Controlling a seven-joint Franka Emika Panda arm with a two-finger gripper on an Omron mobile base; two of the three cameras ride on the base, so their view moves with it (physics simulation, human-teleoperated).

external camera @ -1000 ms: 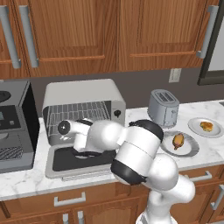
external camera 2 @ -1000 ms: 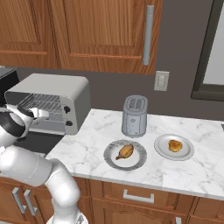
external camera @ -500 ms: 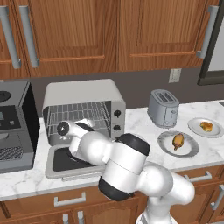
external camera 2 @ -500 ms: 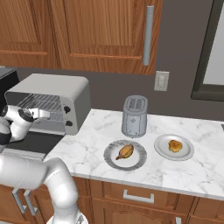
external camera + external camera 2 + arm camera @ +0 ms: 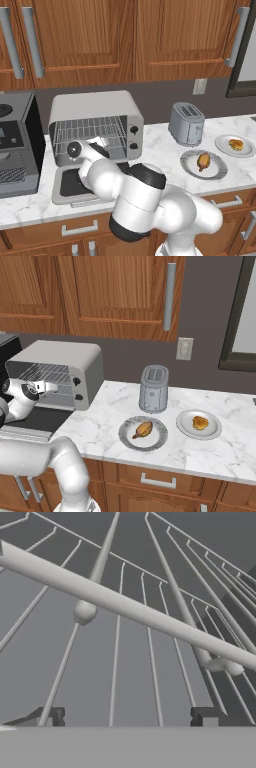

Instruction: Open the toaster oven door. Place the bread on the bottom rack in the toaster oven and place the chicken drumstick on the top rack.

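Item: toaster oven (image 5: 95, 125) on the worktop (image 5: 165, 145), between coffee machine (image 5: 17, 145) and small toaster (image 5: 186, 123). Toaster oven door (image 5: 75, 184): fully down, lying flat on the worktop in front of the cavity, as it did a second ago. Top rack (image 5: 90, 131) bare; the bottom rack cannot be told apart behind the arm. End effector (image 5: 130, 716): fingers spread wide, nothing between them, pointed close at a rack's wires and front bar. Change over the last second: the arm's wrist has drawn slightly leftward along the oven mouth while the elbow swung lower and nearer the camera; jaws stayed wide. Bread (image 5: 236, 145): untouched on the far right plate (image 5: 222, 145). Chicken drumstick (image 5: 203, 161): untouched on the nearer plate (image 5: 190, 167). Judgement: opening step appears complete; neither food item is loaded yet.
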